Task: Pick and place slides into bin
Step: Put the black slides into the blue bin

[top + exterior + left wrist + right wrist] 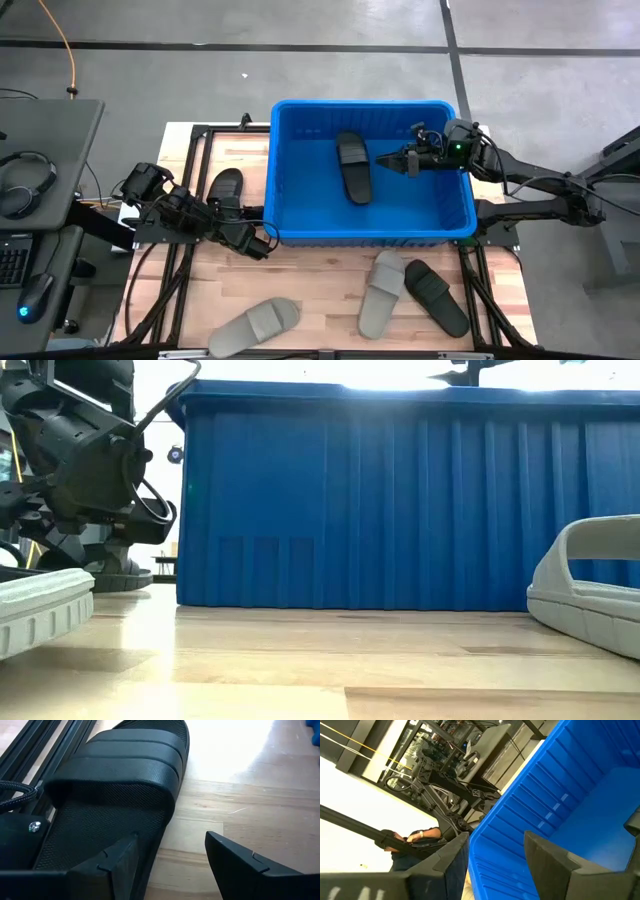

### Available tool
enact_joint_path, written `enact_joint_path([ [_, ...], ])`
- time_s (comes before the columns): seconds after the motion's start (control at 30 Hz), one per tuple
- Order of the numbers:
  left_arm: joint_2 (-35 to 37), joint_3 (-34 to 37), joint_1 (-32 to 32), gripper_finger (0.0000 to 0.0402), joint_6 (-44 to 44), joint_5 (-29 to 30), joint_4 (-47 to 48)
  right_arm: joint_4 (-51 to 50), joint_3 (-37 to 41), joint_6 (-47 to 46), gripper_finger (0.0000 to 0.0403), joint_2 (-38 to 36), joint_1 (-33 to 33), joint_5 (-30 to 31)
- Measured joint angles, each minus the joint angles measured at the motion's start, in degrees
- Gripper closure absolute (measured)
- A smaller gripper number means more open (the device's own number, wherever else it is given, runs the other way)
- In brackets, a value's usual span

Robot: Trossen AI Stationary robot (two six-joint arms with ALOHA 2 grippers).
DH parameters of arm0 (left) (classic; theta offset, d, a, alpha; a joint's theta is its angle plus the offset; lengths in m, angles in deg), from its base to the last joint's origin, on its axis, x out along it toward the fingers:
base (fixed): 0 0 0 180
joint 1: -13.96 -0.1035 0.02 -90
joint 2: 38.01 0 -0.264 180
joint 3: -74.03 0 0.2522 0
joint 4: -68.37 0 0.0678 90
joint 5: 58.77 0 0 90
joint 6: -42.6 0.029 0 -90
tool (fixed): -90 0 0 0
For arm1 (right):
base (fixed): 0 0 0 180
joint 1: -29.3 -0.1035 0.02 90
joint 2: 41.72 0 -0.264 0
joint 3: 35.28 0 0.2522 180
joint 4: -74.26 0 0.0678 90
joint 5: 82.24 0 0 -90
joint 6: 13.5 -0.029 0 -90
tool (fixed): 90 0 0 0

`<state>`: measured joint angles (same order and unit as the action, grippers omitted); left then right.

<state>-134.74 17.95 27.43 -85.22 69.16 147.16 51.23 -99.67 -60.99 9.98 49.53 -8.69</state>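
I have the left gripper (262,247) low by the bin's (372,236) near-left corner, fingers (120,865) parted and empty, lined up on a black slide (120,785) lying against the table frame (45,750). One black slide (353,166) already lies in the bin; the right gripper (412,162) hovers over it, open and empty. My worry: one finger catches the frame rail or the strap, shoving the slide instead of gripping it.

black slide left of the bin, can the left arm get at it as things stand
Probably yes: the left gripper is open beside the black slide, no obstacle between; the bin stands close by.
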Motion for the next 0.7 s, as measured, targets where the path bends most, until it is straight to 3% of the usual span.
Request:
enact_joint_path([
  [0.7,0.0,0.0,0.0,0.0186,-0.8,-2.6,1.8,0.0,0.0,0.4,0.0224,0.1,0.0,-0.1],
])
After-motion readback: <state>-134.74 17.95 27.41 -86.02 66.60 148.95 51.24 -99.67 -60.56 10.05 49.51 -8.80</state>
